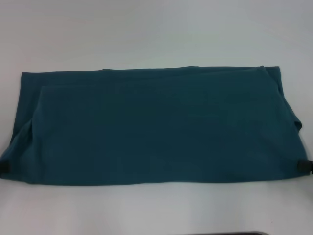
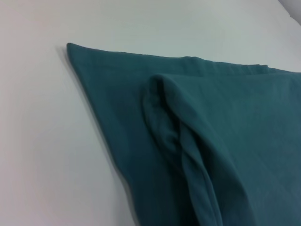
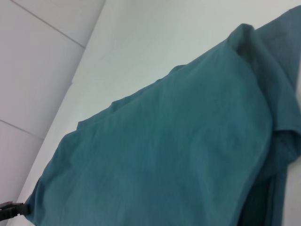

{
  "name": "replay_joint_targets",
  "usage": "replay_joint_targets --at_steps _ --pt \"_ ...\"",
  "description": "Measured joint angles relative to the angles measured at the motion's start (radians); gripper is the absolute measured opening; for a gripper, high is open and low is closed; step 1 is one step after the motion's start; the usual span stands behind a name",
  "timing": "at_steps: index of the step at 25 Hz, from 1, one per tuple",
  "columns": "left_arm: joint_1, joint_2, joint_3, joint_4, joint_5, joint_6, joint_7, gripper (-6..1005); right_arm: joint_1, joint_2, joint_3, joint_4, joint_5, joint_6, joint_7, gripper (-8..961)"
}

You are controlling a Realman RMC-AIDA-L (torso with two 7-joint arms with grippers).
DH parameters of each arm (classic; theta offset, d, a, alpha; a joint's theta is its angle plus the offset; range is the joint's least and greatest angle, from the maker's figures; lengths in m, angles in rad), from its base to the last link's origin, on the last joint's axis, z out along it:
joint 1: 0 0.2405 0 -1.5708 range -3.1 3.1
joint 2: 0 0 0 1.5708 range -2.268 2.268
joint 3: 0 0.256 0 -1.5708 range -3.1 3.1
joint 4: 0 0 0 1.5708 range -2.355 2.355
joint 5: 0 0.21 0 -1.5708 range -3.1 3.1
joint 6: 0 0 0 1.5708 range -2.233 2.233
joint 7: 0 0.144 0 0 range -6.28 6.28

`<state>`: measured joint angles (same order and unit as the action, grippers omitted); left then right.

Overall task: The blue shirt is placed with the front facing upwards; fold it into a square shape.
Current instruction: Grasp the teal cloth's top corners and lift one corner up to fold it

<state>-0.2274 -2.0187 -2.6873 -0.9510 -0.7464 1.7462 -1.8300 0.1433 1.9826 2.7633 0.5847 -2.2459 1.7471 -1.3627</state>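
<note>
The blue shirt [image 1: 156,132] lies on the white table as a wide folded rectangle, plain teal side up, with no lettering showing. My left gripper [image 1: 4,168] sits at the shirt's near left corner, where the top layer's edge curves in to meet it. My right gripper [image 1: 305,166] sits at the near right corner in the same way. In the left wrist view the blue shirt [image 2: 197,141] rises in a bunched ridge toward the camera. In the right wrist view the blue shirt [image 3: 178,150] climbs toward the camera, and the left gripper [image 3: 11,210] shows at the far corner.
The white table [image 1: 156,34] stretches beyond the shirt at the back, and a narrower strip of it runs along the front. A dark edge [image 1: 244,233] shows at the very bottom of the head view.
</note>
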Motion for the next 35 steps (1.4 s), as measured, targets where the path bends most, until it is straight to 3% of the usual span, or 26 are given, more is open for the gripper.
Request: replay_joint_targets --at_steps 3,7,13,16,23,27,32,35 --pt "-0.006 0.007 -0.003 0.0 0.002 0.002 -0.022 76 0.002 -0.008 0.0 0.001 0.003 0.008 0.009 58" --pt "-0.013 0.011 -0.013 0.0 0.002 0.007 -0.042 130 0.01 -0.015 0.014 0.001 0.009 0.019 0.012 241" --pt "-0.049 0.013 -0.095 -0.001 -0.007 0.004 -0.042 313 0.024 -0.025 0.044 0.055 0.035 0.046 0.04 380" --pt "-0.082 0.012 -0.136 0.0 -0.008 -0.006 -0.038 460 0.037 -0.031 0.044 0.091 0.067 0.058 0.065 436" --pt "-0.164 -0.018 -0.136 0.013 -0.006 -0.086 -0.037 737 0.105 -0.047 0.044 0.103 0.082 0.053 0.104 531" --pt "-0.197 -0.026 -0.137 0.026 -0.01 -0.114 -0.038 729 0.137 -0.053 0.044 0.104 0.082 0.031 0.117 589" --pt "-0.218 -0.034 -0.133 0.044 -0.01 -0.159 -0.043 725 0.162 -0.053 0.041 0.104 0.078 0.023 0.122 801" --pt "-0.224 -0.037 -0.133 0.055 -0.011 -0.179 -0.042 724 0.164 -0.053 0.042 0.104 0.08 0.023 0.122 803"
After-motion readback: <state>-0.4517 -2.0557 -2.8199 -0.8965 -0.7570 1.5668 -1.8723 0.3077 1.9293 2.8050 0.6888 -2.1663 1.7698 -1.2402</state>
